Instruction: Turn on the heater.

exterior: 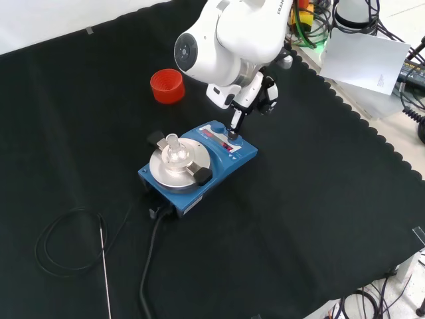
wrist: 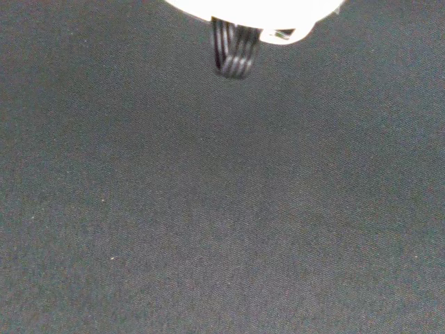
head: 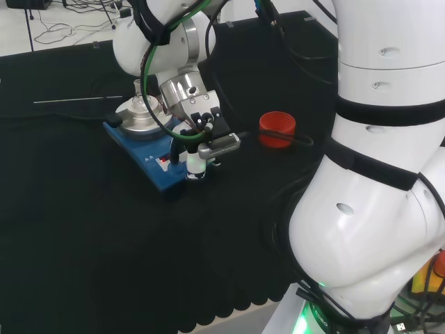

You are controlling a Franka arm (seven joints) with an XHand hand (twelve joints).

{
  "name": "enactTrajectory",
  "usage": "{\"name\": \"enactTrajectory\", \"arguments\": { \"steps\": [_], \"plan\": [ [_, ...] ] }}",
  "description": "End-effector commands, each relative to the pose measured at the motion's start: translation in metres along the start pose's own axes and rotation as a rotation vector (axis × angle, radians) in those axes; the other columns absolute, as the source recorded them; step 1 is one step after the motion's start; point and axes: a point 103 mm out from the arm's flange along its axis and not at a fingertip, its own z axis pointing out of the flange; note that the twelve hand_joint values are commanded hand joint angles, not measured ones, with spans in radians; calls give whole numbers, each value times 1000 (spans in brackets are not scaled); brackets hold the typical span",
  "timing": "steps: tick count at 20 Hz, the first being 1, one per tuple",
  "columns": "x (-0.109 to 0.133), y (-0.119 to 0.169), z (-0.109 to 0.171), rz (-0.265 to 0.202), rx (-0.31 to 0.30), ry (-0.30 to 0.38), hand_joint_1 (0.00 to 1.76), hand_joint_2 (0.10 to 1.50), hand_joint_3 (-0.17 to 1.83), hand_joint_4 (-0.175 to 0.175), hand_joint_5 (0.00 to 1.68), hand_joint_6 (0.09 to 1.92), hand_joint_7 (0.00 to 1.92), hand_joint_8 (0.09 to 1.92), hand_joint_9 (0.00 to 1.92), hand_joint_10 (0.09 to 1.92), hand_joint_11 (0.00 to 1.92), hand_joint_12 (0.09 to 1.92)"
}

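The black cloth (wrist: pixel 222 209) lies under the robot hand (exterior: pixel 251 100), whose one straight finger touches the blue heater (exterior: pixel 199 163).

A blue box-shaped heater (exterior: pixel 219 159) with a round silver top plate (exterior: pixel 174 174) sits on the black cloth worktop (exterior: pixel 319 219). A red ribbed plastic cup stands a short way behind it in the front view.

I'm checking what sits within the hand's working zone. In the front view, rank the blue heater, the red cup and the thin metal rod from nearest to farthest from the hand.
1. Blue heater: right beneath the hand, whose fingers point down at its control panel.
2. Red cup: left of the hand in the front view, on the cloth, apart from it.
3. Thin metal rod: far off at the lower left, beyond the heater.
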Motion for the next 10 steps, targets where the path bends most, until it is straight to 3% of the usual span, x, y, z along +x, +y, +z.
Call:
{"name": "enactTrajectory", "arguments": {
  "steps": [1,10],
  "plan": [
    [0,-1,-2,2,-4,-4,1392,681,987,-32,338,176,1456,1528,1612,1420,1212,1289],
    [2,-23,-27,-5,-68,4,1393,680,990,-34,353,180,1456,1529,1616,1417,1214,1292]
  ]
}}
